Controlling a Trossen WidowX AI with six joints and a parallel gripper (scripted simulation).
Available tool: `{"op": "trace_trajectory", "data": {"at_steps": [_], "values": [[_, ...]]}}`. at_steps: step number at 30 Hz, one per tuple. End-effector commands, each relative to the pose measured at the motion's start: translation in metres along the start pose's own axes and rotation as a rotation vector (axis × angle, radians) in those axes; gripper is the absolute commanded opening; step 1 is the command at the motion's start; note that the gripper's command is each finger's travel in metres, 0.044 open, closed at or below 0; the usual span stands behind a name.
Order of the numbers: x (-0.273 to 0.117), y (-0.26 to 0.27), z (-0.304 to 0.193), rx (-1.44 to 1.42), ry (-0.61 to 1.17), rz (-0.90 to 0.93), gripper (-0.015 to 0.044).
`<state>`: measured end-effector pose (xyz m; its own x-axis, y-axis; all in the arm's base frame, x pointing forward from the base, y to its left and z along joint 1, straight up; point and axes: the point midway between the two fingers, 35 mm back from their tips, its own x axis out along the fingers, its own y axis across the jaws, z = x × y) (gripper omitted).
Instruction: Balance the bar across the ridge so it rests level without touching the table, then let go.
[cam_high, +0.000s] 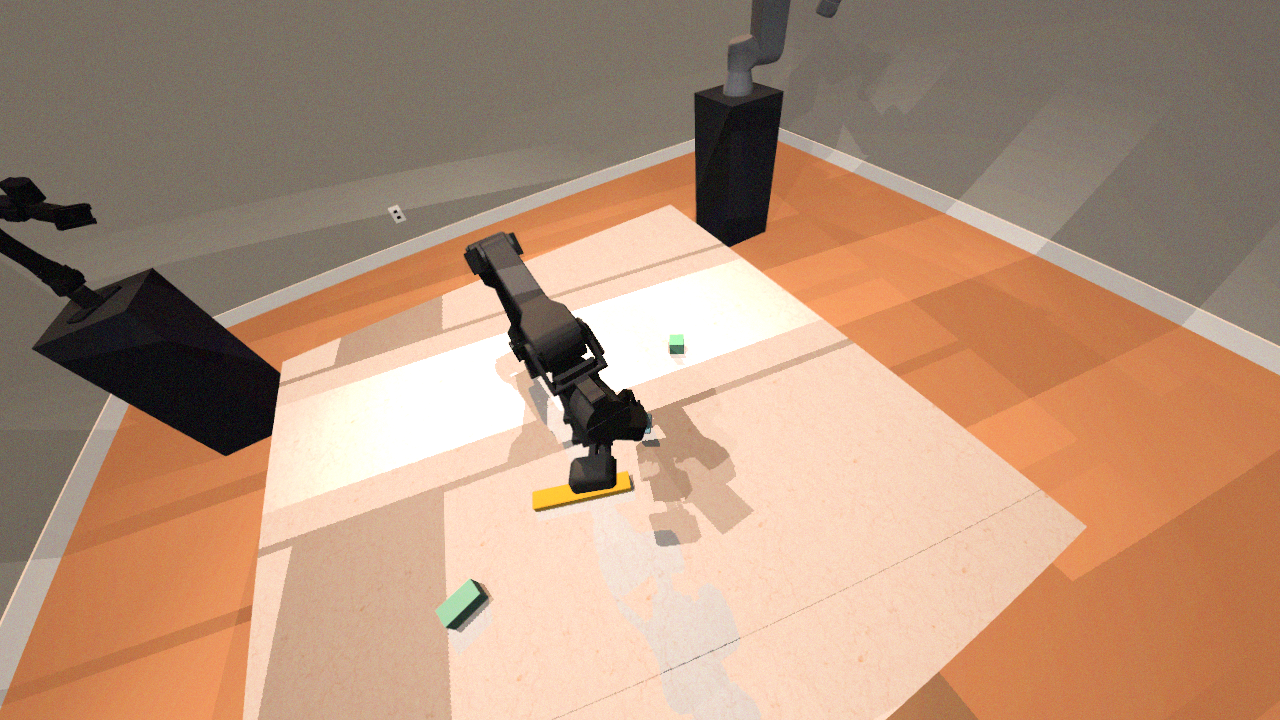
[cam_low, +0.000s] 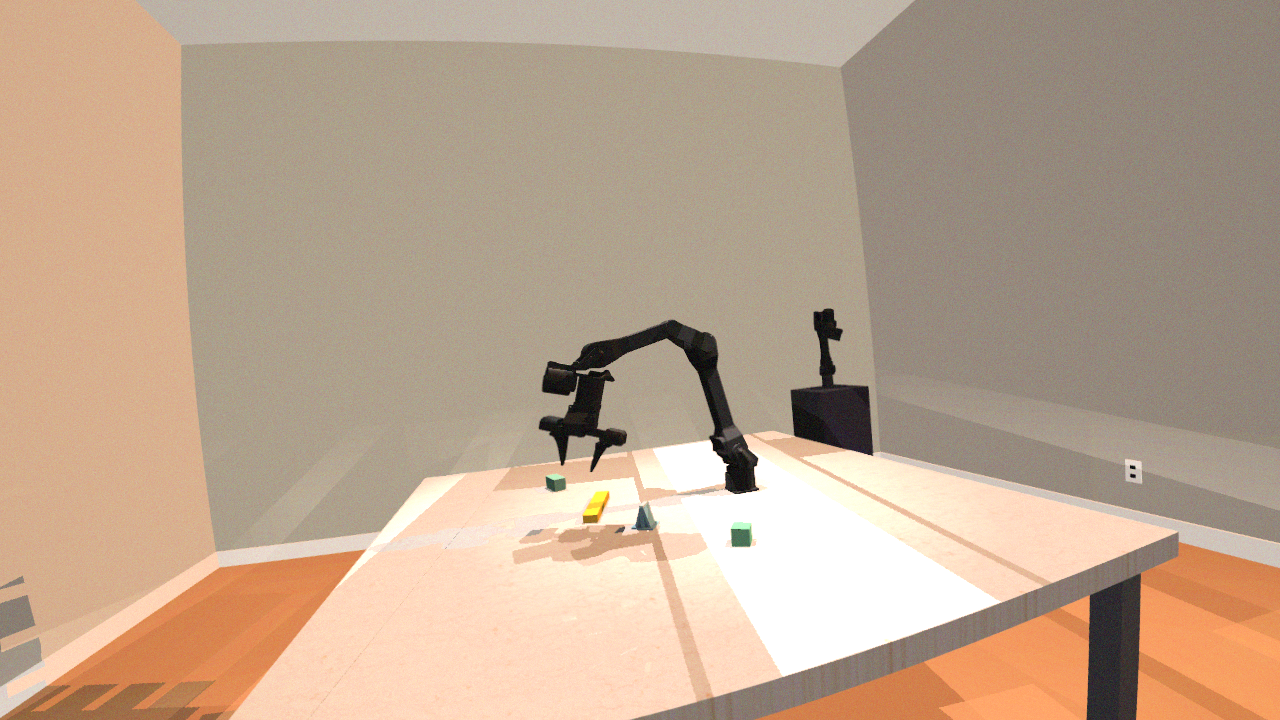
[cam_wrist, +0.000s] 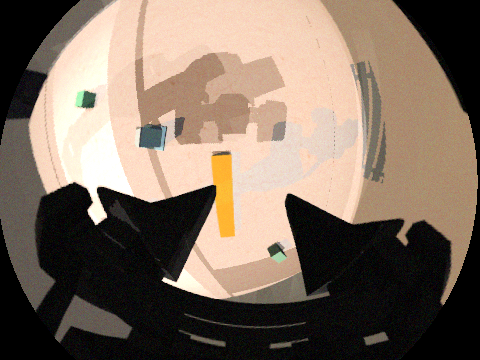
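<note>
As the black arm (cam_high: 547, 331) (cam_low: 713, 394) reached over the desk (cam_high: 850, 501) (cam_low: 537, 626) (cam_wrist: 280, 30), its fingers (cam_low: 562, 445) stood apart above the yellow bar (cam_high: 554, 497) (cam_low: 596, 506) (cam_wrist: 223, 195), gripping nothing. The top view hid the fingertips and part of the bar behind the arm; the exterior view showed both tips raised above the desk, and the wrist view showed the bar's full length. Only a sliver of the blue ridge (cam_high: 647, 423) (cam_low: 644, 516) (cam_wrist: 152, 137) appeared from the top, while the exterior view revealed its peaked profile. A gray arm (cam_high: 756, 44) on a pedestal appeared only in the top view. The bar lay flat on the desk, apart from the ridge. Its long axis ran nearly sideways in the top view, right end slightly higher, and nearly upright in the wrist view, crossways to the line between the fingertips. In the exterior view, it pointed away from the camera, angling slightly right.
</note>
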<state>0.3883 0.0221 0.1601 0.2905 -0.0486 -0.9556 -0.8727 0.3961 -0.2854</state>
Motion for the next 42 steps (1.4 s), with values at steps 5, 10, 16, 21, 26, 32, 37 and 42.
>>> {"op": "trace_trajectory", "data": {"at_steps": [5,10,16,21,26,32,37,42], "values": [[0.028,0.018,-0.036,-0.091,0.046,0.236,0.0315],[0.031,0.02,-0.039,-0.098,0.047,0.259,0.0315],[0.057,0.026,-0.04,-0.098,0.047,0.259,0.0315],[0.074,0.032,-0.041,-0.098,0.047,0.259,0.0315],[0.076,0.032,-0.042,-0.098,0.047,0.259,0.0315],[0.085,0.035,-0.042,-0.098,0.047,0.259,0.0315],[0.093,0.037,-0.043,-0.098,0.047,0.259,0.0315],[0.098,0.038,-0.043,-0.098,0.047,0.259,0.0315]]}}
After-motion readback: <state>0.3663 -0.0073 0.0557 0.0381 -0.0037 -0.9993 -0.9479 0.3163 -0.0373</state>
